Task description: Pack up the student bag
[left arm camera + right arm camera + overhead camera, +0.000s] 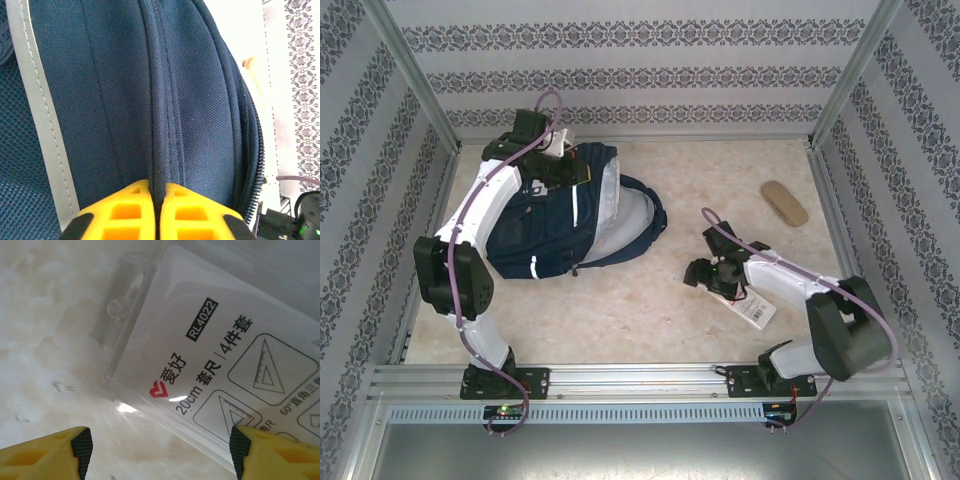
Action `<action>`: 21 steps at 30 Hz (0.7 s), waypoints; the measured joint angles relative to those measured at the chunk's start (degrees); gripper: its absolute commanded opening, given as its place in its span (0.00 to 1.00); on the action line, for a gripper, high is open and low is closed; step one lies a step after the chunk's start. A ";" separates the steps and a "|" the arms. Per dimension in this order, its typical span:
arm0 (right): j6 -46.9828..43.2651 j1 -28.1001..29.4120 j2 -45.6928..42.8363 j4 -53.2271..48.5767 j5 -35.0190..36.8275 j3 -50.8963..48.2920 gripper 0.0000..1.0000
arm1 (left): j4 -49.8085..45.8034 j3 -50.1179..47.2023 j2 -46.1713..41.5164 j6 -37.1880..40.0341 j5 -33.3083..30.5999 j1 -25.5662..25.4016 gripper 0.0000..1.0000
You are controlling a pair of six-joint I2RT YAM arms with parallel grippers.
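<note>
The student bag [555, 225], navy blue with white stripes, lies at the back left of the table with its mouth open and pale lining showing. My left gripper [582, 170] is at its top edge. In the left wrist view its yellow fingers [135, 200] pinch a raised navy seam of the bag [110, 100], so the left gripper [157, 186] is shut on it. My right gripper [698, 272] stands open low over the table. A clear packet holding a ruler set [210, 355] lies flat under it, one corner between the wide-set fingertips of the gripper [161, 445].
A tan oblong case [785, 203] lies at the back right. The ruler packet [755, 308] pokes out beneath the right arm. Metal frame rails and patterned walls close in the table on three sides.
</note>
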 measured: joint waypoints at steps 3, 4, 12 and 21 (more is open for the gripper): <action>1.55 0.96 4.13 1.68 -1.01 3.50 0.74 | 0.07 -0.92 0.39 0.15 -0.31 -0.44 0.34; 1.88 0.96 5.75 2.43 -1.44 4.96 0.74 | 0.09 -1.22 0.48 0.11 -0.57 -0.55 0.39; -0.09 0.46 11.04 3.85 -2.38 13.64 0.78 | 1.44 -5.66 -1.27 -2.03 -3.19 -2.21 0.52; -6.10 -9.49 2.25 2.21 -2.34 7.82 0.78 | 8.26 -19.17 -10.14 -12.79 -7.61 -16.48 0.44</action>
